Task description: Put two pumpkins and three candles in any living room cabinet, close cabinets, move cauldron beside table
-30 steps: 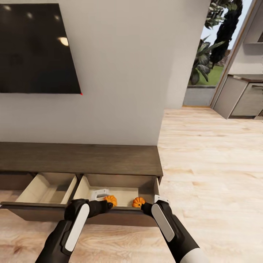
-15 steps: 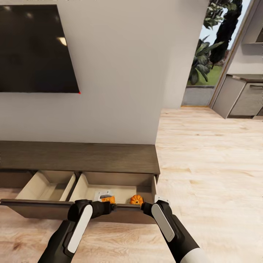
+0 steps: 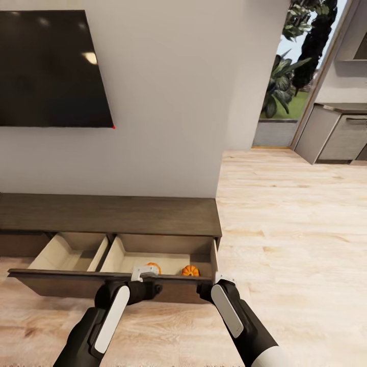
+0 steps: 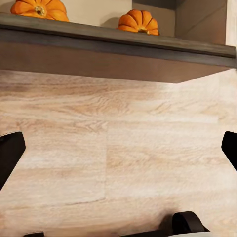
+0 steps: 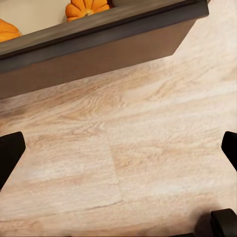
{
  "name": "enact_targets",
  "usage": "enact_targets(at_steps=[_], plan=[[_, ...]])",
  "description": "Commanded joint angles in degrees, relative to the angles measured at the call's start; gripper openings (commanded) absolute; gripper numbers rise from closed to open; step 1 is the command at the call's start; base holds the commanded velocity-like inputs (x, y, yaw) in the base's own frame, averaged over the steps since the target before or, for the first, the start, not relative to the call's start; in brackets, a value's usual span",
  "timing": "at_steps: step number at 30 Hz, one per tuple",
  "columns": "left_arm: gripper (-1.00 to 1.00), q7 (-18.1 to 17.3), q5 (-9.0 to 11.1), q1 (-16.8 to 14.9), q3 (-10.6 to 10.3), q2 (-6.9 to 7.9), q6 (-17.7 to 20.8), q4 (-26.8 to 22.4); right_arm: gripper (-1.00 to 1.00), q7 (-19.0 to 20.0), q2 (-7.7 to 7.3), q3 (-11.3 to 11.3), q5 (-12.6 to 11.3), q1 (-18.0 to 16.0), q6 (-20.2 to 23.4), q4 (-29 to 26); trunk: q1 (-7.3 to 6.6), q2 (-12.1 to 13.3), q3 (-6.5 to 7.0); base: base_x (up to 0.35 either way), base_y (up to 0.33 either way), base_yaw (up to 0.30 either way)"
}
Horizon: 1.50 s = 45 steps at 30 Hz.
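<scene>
Your head camera looks down on the cabinet, a long dark brown unit against the white wall under a black TV. Two of its drawers are pulled out side by side, showing pale beige insides. The left drawer looks bare as far as you can see. The right drawer holds both pumpkins near its front: the left pumpkin partly behind your left wrist's white bracket, the right pumpkin a little apart from it, toward the drawer's right wall.

Your left gripper sits at the drawer front, just in front of the left pumpkin. Your right gripper sits at the drawer's right front corner. Both sets of jaws are spread wide and hold nothing: in each wrist view the dark fingertips stand at opposite edges with only wood floor between them, and the drawer's dark front edge and both pumpkins beyond.

To the right, the floor runs to a doorway with greenery outside and grey kitchen units
</scene>
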Motion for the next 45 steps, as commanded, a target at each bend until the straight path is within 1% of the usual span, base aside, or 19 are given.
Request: enact_targets(at_steps=[1, 10, 19, 24, 28, 32, 36, 41, 42, 45], plan=[[1.00, 0.6, 0.6, 0.0, 0.0, 0.01, 0.2, -0.1, 1.00, -0.6, -0.02, 0.1, -0.5, 0.0, 0.1, -0.1, -0.02, 0.0, -0.05, -0.129, 0.000, 0.000], [1.00, 0.6, 0.6, 0.0, -0.1, -0.01, 0.2, -0.1, 1.00, -0.6, 0.05, 0.1, -0.5, 0.0, 0.1, -0.1, -0.02, 0.0, -0.05, -0.137, 0.000, 0.000], [1.00, 0.6, 0.6, 0.0, -0.1, -0.01, 0.1, -0.1, 1.00, -0.6, 0.02, 0.2, -0.5, 0.0, 0.1, -0.1, -0.02, 0.0, -0.05, -0.226, 0.000, 0.000], [1.00, 0.6, 0.7, 0.0, 0.6, 0.02, -0.3, -0.1, 1.00, -0.6, -0.02, 0.1, -0.6, 0.0, 0.1, 0.0, -0.02, 0.0, -0.05, -0.022, 0.000, 0.000], [1.00, 0.6, 0.7, 0.0, 0.9, 0.17, -0.6, 0.0, 1.00, -0.6, -0.08, 0.1, -0.6, 0.0, 0.0, 0.1, 0.85, -1.6, -0.77, -0.001, 0.000, 0.000], [1.00, 0.7, 0.5, 0.0, 0.7, 0.09, -0.9, 0.0, 1.00, -0.5, -0.15, 0.2, -0.2, 0.0, -0.1, 0.1, 1.73, -3.2, -1.49, 0.000, 0.000, 0.000], [1.00, 0.7, 0.3, 0.0, 0.4, 0.12, -3.6, 0.1, 1.00, -0.5, -0.19, 0.3, 0.1, 0.0, -0.2, 0.4, 2.61, -4.8, -2.20, 0.000, 0.000, 0.000], [1.00, 0.6, 0.2, 0.0, 0.0, 0.17, -5.3, 1.1, 1.00, -0.5, -0.18, 0.3, 0.1, 0.0, -0.2, 0.3, 3.71, -6.8, -3.10, 0.000, 0.000, 0.000], [1.00, 0.7, 0.1, 0.0, -0.1, 0.31, -9.1, 3.4, 1.00, -0.5, -0.26, 0.2, 0.2, 0.0, -0.2, 0.4, 3.93, -7.2, -3.28, 0.000, 0.000, 0.000], [1.00, 0.7, -0.2, 0.0, 0.0, 0.54, -11.5, 4.7, 1.00, -0.5, -0.28, 0.2, 0.3, 0.1, -0.3, 0.5, 4.59, -8.5, -3.82, 0.000, 0.000, 0.000]])
